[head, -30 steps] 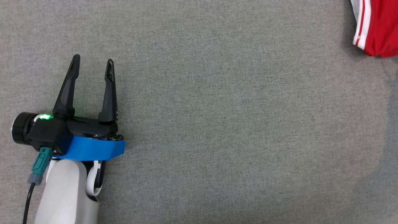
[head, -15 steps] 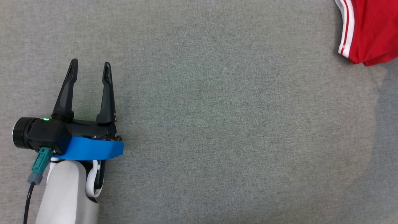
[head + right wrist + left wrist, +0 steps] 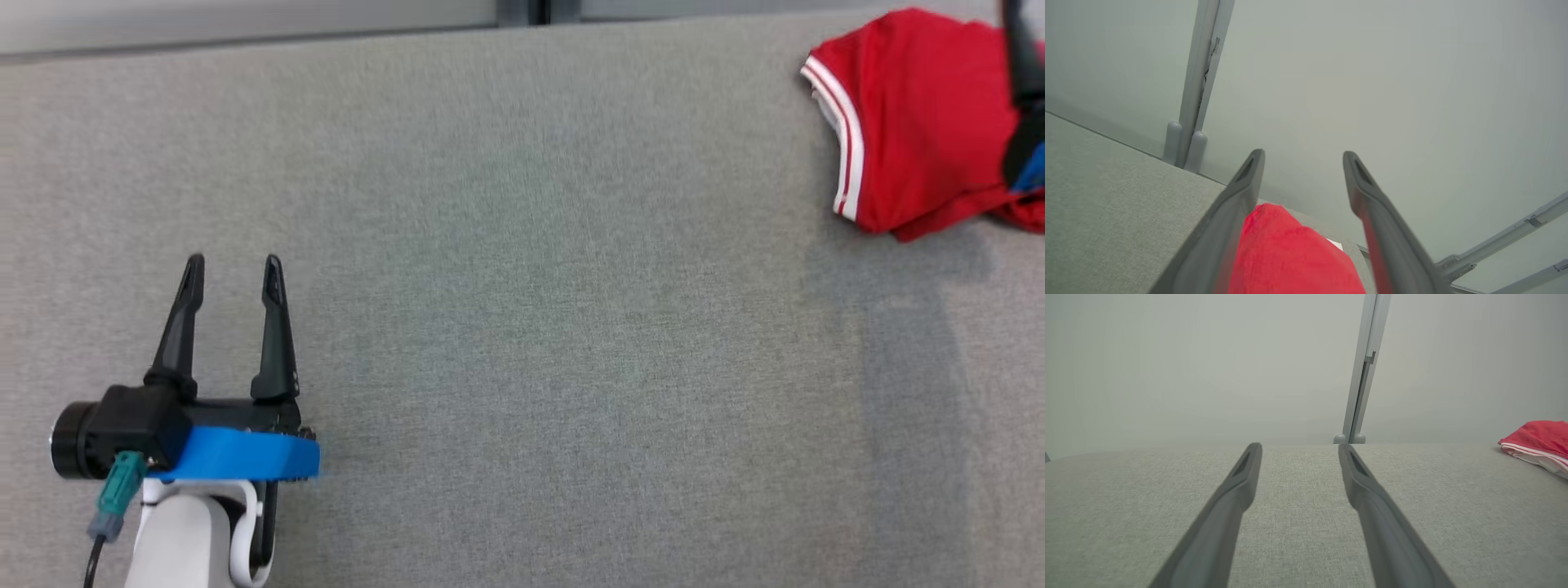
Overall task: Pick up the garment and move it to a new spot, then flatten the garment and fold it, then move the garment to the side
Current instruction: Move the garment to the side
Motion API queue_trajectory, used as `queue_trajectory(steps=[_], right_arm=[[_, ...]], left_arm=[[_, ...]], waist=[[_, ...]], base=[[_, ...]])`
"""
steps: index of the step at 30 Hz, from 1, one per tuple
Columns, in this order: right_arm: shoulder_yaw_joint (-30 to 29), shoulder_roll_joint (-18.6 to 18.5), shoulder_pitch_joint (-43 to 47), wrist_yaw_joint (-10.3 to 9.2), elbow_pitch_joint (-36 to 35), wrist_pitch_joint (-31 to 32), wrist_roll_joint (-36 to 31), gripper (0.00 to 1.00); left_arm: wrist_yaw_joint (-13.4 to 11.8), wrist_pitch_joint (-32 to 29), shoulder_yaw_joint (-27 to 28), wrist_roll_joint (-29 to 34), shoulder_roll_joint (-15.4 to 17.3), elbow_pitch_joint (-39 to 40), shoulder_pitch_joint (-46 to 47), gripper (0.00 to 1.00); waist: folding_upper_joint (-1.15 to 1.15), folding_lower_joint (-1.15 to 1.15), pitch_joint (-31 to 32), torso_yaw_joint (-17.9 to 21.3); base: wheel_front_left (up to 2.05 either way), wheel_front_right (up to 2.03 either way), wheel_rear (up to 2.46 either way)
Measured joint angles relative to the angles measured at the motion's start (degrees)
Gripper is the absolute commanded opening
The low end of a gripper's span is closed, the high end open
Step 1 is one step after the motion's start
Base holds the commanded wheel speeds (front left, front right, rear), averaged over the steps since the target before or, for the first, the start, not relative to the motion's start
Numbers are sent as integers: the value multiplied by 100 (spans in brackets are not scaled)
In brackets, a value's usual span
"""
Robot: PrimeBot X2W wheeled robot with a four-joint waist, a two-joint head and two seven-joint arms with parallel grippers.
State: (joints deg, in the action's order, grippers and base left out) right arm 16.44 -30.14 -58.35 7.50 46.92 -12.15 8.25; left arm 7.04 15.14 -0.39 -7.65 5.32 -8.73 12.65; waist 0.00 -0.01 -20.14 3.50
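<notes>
The robot's left end effector (image 3: 233, 265) sits at the lower left of the head view, low over a grey fabric-covered worktop (image 3: 531, 327). Its two dark fingers are spread apart with nothing between them, and a blue band circles the wrist behind them. The cloth surface beyond it lies bare. At the far edge a pale metal post (image 3: 1361, 396) rises against a plain light wall. To the right, well apart from the left arm, a red garment (image 3: 914, 122) with white striped trim lies bunched at the worktop's far right corner. Over it is the right end effector (image 3: 1303, 153), fingers standing wide and gripping nothing. In the right wrist view the red fabric shows below and between them.
</notes>
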Motion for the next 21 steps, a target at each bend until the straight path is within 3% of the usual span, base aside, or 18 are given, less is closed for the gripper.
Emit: queue_trajectory(steps=[11, 21], right_arm=[[223, 849, 1482, 0, -733, -275, 271, 100], [-291, 1311, 3145, 0, -1748, -283, 400, 100]], left_arm=[[-55, 0, 204, -2, -78, -160, -717, 100], [-53, 0, 279, 0, -116, -326, -1123, 100]], waist=[[-1, -1, 970, -174], [-1, 0, 1530, -302]], base=[[0, 0, 0], [0, 0, 0]])
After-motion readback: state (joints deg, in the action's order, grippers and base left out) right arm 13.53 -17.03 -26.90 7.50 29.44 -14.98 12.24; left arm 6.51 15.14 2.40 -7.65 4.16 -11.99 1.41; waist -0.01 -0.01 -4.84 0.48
